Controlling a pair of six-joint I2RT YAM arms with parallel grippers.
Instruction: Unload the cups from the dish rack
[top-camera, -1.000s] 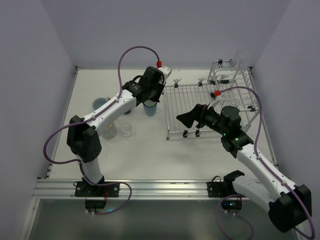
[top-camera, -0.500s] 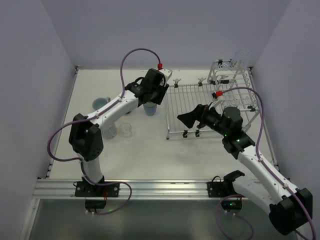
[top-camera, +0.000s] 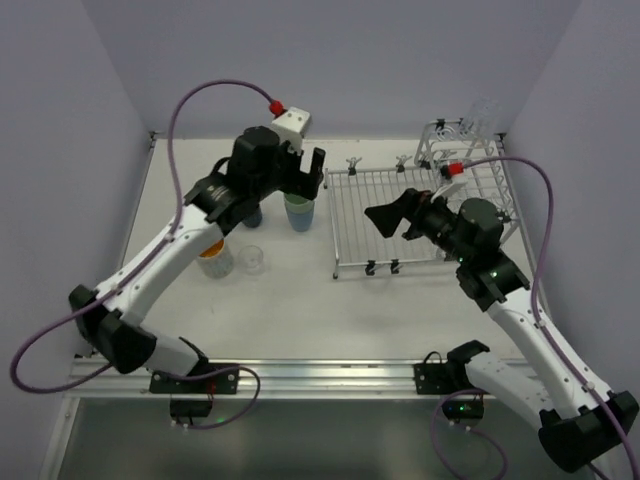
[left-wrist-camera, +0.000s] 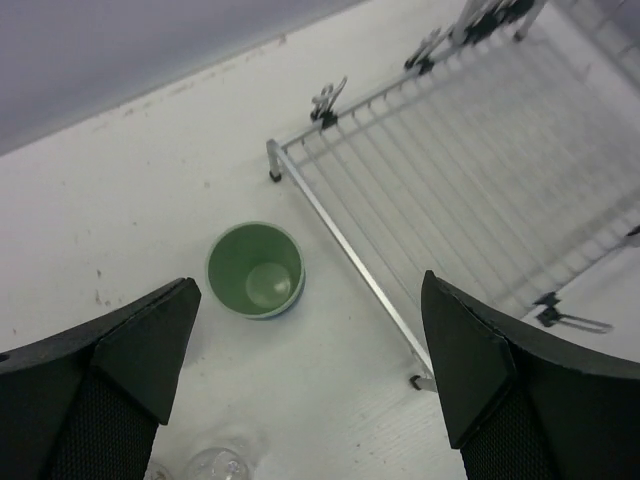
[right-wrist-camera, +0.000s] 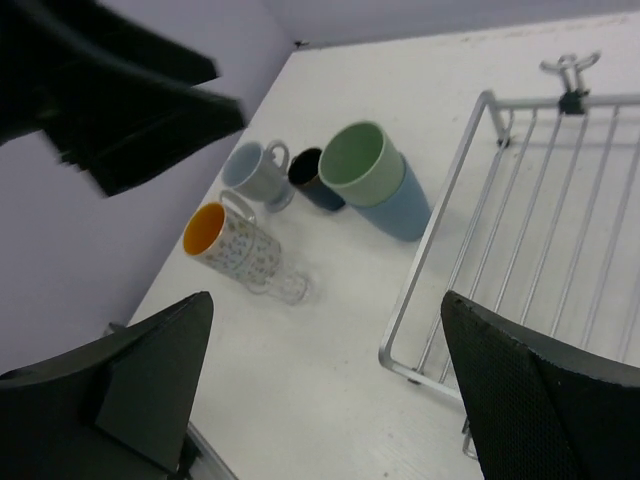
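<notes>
Cups (top-camera: 298, 212) stand on the table (top-camera: 300, 300) at 9 o'clock of the dish rack (top-camera: 390, 205): pale green tumbler (right-wrist-camera: 360, 162) nested in light blue tumbler (right-wrist-camera: 400, 208), dark blue mug (right-wrist-camera: 318, 182), orange-lined whitish cup (right-wrist-camera: 235, 250), clear glass (right-wrist-camera: 285, 288). Left gripper (left-wrist-camera: 308, 292) hovers above green tumbler, fingers spread, empty. Right gripper (top-camera: 392, 218) over rack's flat grid, likewise spread, empty.

Left gripper (left-wrist-camera: 309, 282) was down low right over the pale green tumbler (left-wrist-camera: 255, 270) a second ago, and now I've pulled it up and off, so it hangs well above the cup with the jaws spread wide. That whole arm swung up and back too, which uncovered the dark blue mug (right-wrist-camera: 312, 178) it was hiding from the top camera. My right gripper (top-camera: 388, 212) also crept a bit higher and farther back over the dish rack (left-wrist-camera: 480, 180).
</notes>
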